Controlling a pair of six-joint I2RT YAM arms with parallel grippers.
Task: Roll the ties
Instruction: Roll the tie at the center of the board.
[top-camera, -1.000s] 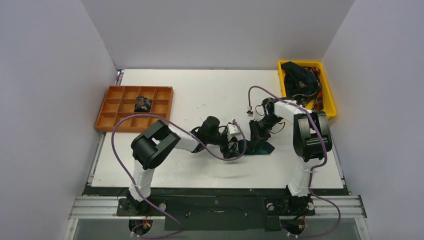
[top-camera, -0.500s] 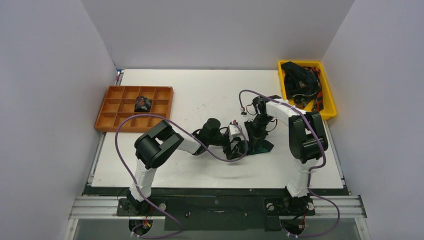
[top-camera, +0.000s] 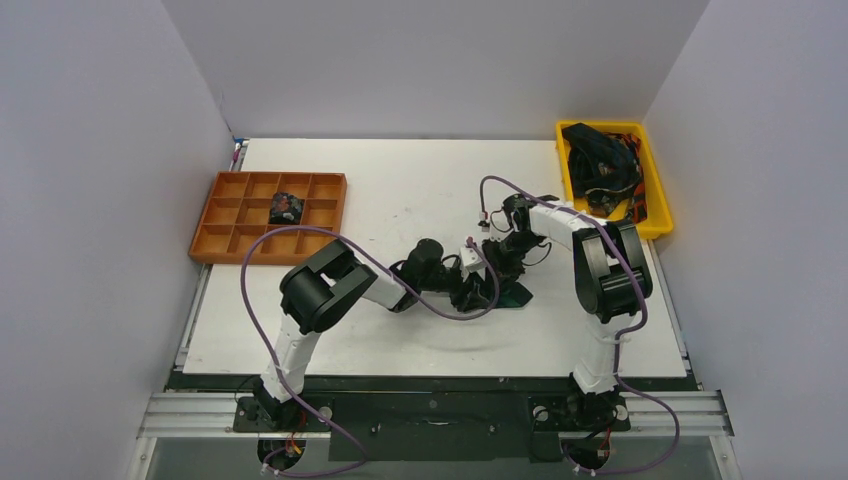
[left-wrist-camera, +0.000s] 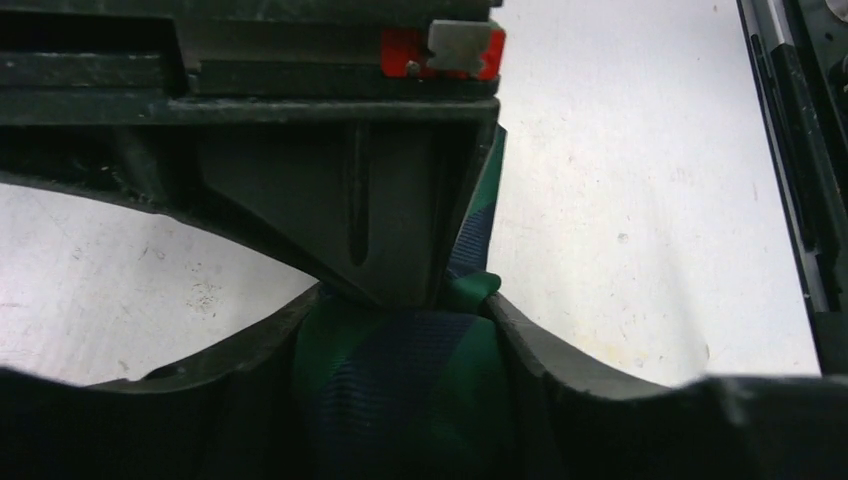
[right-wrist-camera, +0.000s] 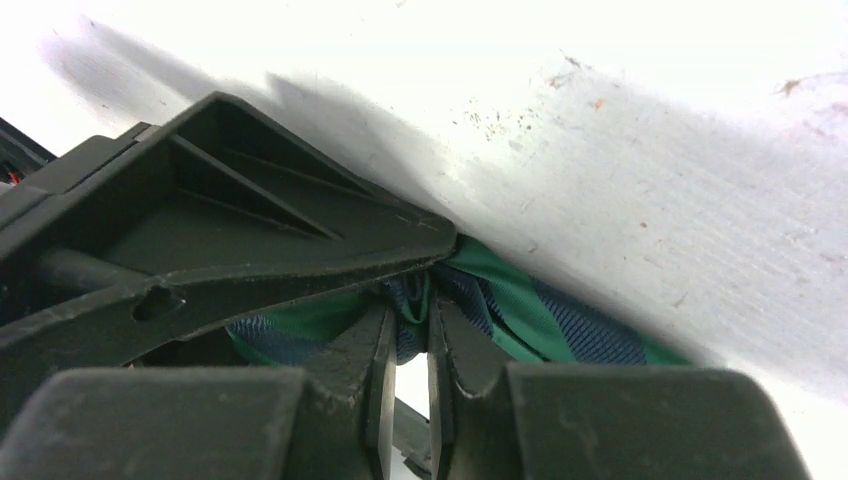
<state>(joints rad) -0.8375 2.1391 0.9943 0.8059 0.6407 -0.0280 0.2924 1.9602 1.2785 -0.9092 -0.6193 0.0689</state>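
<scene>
A navy-green plaid tie (top-camera: 512, 294) lies bunched on the white table (top-camera: 400, 190) between my two grippers. My left gripper (top-camera: 482, 292) is shut on a thick fold of the tie (left-wrist-camera: 400, 385), which fills the space between its fingers. My right gripper (top-camera: 497, 262) meets it from the far side and pinches a fold of the same tie (right-wrist-camera: 530, 310) between nearly closed fingers; its tip (right-wrist-camera: 408, 318) shows there. One small dark rolled tie (top-camera: 286, 208) sits in the orange tray (top-camera: 222, 222). More ties (top-camera: 600, 160) are piled in the yellow bin (top-camera: 655, 175).
The orange tray of several compartments stands at the far left. The yellow bin stands at the far right corner. Purple cables (top-camera: 300, 245) loop over both arms. White walls close in the table on three sides.
The right gripper has moved slightly left with the tie. The right arm's elbow swung left and its wrist drew in towards the left gripper. The tie's visible part on the table shrank.
</scene>
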